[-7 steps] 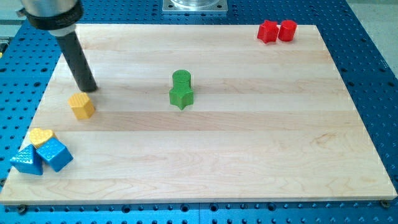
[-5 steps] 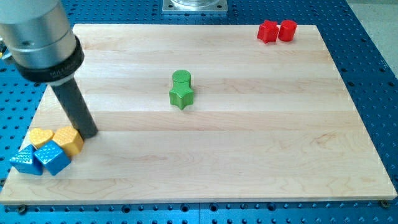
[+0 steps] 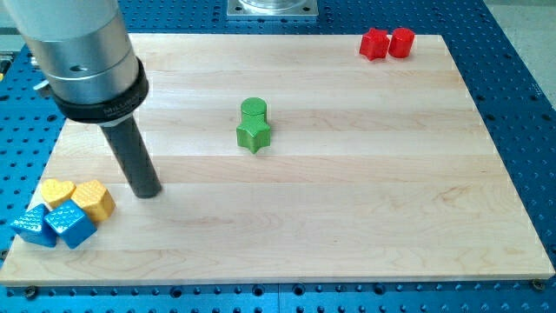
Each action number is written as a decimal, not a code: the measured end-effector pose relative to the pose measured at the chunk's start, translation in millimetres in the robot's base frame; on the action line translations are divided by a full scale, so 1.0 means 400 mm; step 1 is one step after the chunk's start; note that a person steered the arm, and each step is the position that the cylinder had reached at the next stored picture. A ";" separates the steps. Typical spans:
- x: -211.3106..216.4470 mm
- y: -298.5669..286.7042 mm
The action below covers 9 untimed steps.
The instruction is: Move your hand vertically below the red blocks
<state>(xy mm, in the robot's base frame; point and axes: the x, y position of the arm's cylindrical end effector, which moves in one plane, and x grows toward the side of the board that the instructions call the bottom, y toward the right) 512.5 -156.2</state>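
Two red blocks sit side by side at the view's top right of the wooden board: a red star-like block (image 3: 374, 43) and a red cylinder, touching. My tip (image 3: 148, 191) rests on the board at the view's lower left, far from the red blocks. It stands just right of a yellow hexagonal block (image 3: 94, 200), with a small gap between them.
A yellow heart block (image 3: 57, 191), a blue cube (image 3: 69, 224) and a blue triangular block (image 3: 33, 226) cluster with the yellow hexagonal block at the lower left corner. A green cylinder (image 3: 254, 110) and a green star block (image 3: 254, 135) touch near the board's middle. A blue pegboard (image 3: 521, 104) surrounds the board.
My tip pushed the yellow hexagonal block down and left into the yellow and blue cluster, then moved right and slightly down, away from it. The cluster shifted a little.
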 end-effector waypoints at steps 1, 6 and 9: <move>0.000 0.043; -0.081 0.728; -0.527 1.059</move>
